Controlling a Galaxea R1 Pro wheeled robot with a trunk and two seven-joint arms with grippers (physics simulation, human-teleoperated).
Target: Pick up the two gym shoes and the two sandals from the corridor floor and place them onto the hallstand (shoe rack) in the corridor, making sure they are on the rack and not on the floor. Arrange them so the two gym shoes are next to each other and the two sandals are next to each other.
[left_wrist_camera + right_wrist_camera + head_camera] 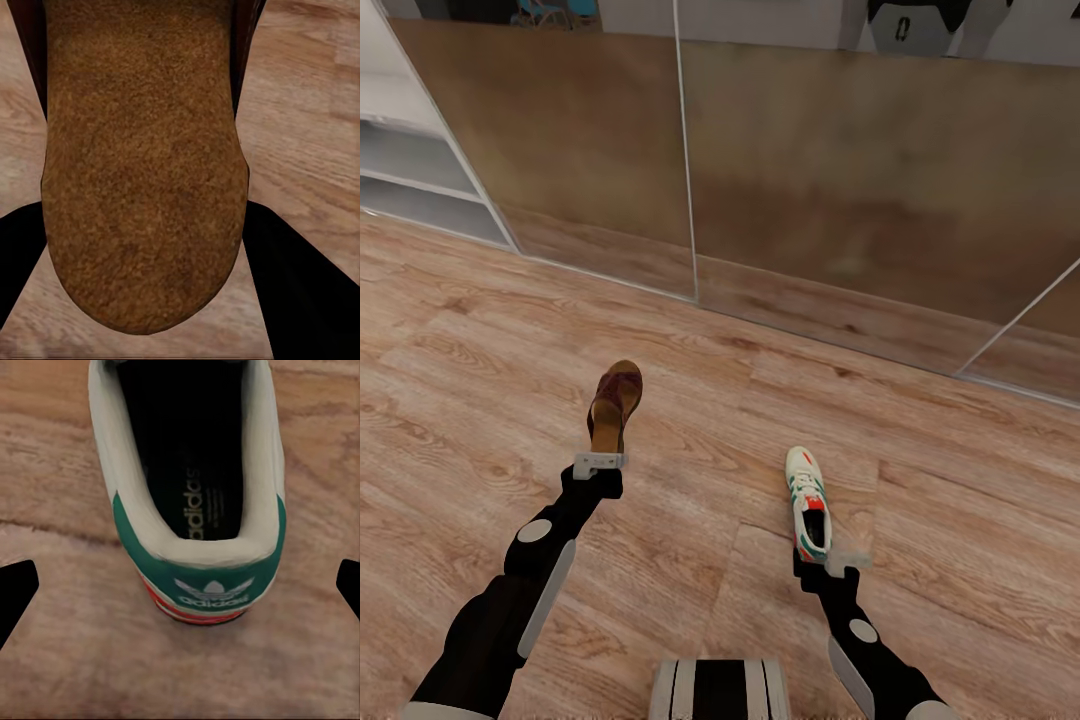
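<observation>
Directly ahead of right pincer (832,562): gym shoe (809,502)

The head camera looks down and forward over both arms at the floor (480,400), sandal (616,405) at 11 o'clock, sneaker (808,500) at 1. Each wrist camera sits very close: left on the sandal's (142,165) footbed, right behind the sneaker's (199,510) heel.

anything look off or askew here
The sandal at the left tool looks odd: it seems tipped up off the floor, its heel between the dark fingers. The sneaker lies flat and upright before the right tool.
</observation>
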